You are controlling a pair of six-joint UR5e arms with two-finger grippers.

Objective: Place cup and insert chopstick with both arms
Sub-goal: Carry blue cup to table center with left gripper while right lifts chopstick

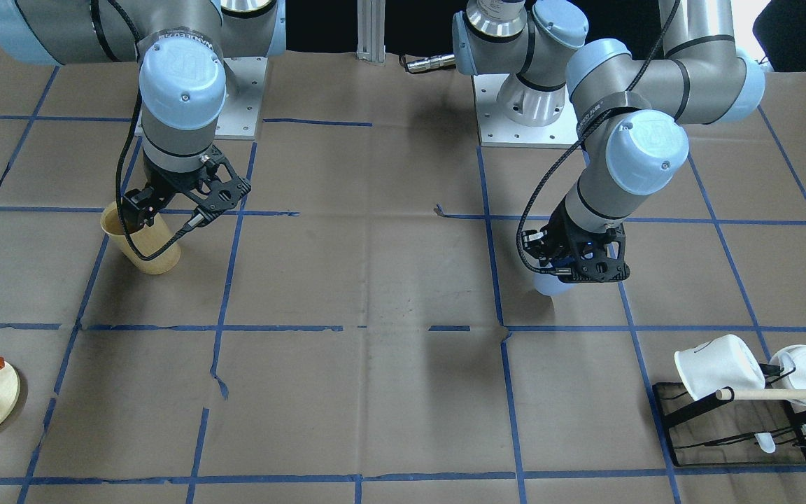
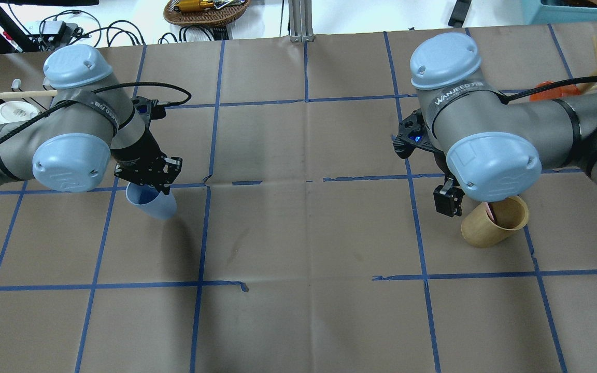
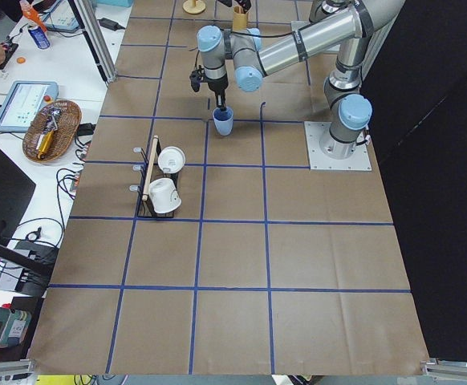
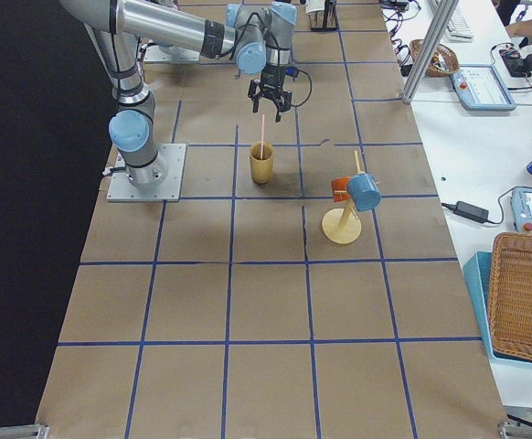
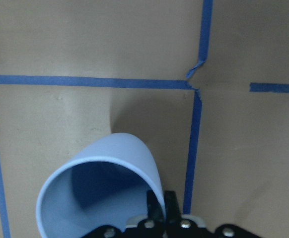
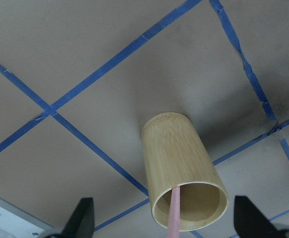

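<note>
Chopstick (image 6: pixel 173 213) — one — in one bamboo cup (image 6: pixel 178 158); one blue cup (image 5: pixel 127 156)

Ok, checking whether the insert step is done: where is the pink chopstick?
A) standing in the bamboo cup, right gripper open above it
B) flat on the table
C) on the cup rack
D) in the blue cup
A: the right wrist view shows the pink chopstick running into the bamboo cup, the right gripper spread wide and clear of it; the blue cup in the left gripper is empty.
</note>
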